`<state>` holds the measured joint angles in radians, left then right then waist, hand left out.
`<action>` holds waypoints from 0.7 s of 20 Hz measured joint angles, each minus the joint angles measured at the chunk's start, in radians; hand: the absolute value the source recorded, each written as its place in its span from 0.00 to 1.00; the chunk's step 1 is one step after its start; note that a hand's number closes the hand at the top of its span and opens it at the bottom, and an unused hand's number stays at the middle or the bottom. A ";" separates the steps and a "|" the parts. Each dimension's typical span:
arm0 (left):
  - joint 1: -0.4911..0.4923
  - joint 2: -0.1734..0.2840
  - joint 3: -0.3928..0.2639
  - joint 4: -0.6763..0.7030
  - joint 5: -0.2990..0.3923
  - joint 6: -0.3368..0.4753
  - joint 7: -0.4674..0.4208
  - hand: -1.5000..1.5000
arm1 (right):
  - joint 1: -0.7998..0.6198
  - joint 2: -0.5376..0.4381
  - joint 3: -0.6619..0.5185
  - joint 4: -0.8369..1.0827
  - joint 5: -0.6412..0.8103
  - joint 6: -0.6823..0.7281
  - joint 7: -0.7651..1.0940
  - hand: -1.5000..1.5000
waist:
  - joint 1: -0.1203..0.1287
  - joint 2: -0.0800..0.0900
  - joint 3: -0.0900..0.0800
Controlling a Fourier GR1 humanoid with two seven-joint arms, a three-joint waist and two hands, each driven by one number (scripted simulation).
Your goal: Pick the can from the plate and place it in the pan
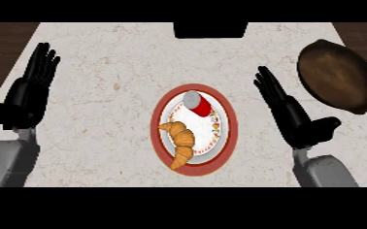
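Red cylindrical can with a grey top sits on the upper part of the round red-rimmed white plate, mid-counter, apart from the golden croissant below it. Dark brown round pan lies at the right edge of the pale marble counter. Right hand between plate and pan, fingers straight, holding nothing, touching neither. Left hand rests at the left edge, fingers straight, empty. Bare counter separates plate and pan.

Pale marbled counter with dark wood at its corners
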<state>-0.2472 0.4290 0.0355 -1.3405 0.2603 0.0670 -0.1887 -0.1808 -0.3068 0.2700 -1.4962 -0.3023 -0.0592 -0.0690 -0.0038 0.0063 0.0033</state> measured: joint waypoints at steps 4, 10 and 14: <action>-0.004 -0.013 -0.069 -0.027 -0.048 0.000 0.065 0.50 | -0.135 -0.010 0.015 0.086 0.098 -0.072 0.150 0.00 | 0.024 -0.001 -0.003; 0.001 -0.018 -0.177 -0.032 -0.093 -0.052 0.133 0.50 | -0.296 -0.189 0.144 0.242 0.430 -0.136 0.345 1.00 | 0.065 0.006 -0.018; 0.028 -0.031 -0.222 -0.093 -0.104 -0.048 0.218 0.50 | -0.363 -0.109 0.210 0.321 0.622 -0.295 0.472 0.00 | 0.055 -0.003 -0.009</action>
<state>-0.2192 0.3977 -0.1861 -1.4333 0.1562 0.0191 0.0297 -0.5439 -0.4163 0.4798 -1.1754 0.3196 -0.3541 0.4034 0.0508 0.0034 -0.0055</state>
